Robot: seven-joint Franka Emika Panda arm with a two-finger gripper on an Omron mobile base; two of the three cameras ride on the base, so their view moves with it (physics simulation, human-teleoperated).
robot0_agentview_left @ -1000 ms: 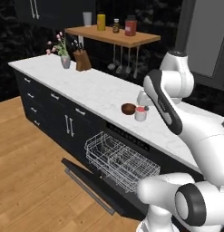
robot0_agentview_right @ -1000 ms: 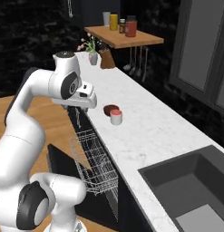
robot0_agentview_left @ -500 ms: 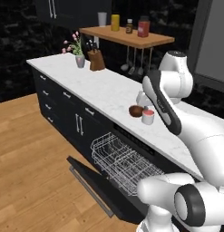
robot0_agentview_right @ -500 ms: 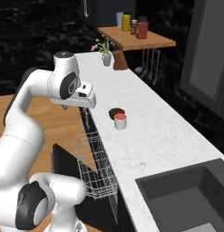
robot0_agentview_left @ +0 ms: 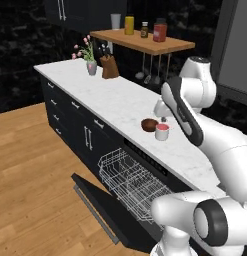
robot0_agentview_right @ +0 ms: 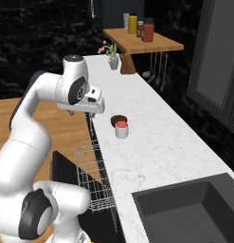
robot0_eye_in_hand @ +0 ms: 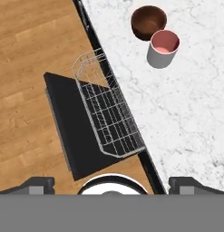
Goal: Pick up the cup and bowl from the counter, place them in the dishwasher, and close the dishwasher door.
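Tool (robot0_eye_in_hand: 111, 183) tips cropped, dishwasher door (robot0_agentview_left: 112, 212) partly arm-hidden

Black stone wall (robot0_agentview_left: 25, 55), wooden plank floor (robot0_agentview_left: 30, 190), wooden wall shelf (robot0_agentview_left: 142, 42), dark cabinets (robot0_agentview_left: 70, 120)

A long white marble-patterned counter (robot0_agentview_left: 120, 102) with grey veins is running over dark cabinets. On it, a small shallow reddish-brown bowl (robot0_agentview_left: 150, 125) is sitting just beside a small white cup with a coral top (robot0_agentview_left: 162, 132), the two apparently touching. Below, the black-fronted dishwasher (robot0_agentview_left: 145, 161) is standing open, its flat black door (robot0_agentview_left: 107, 214) lying dropped down and its white wire rack (robot0_agentview_left: 132, 181) sticking out over it. The white arm is rising at the right, partly covering the counter behind the cup.
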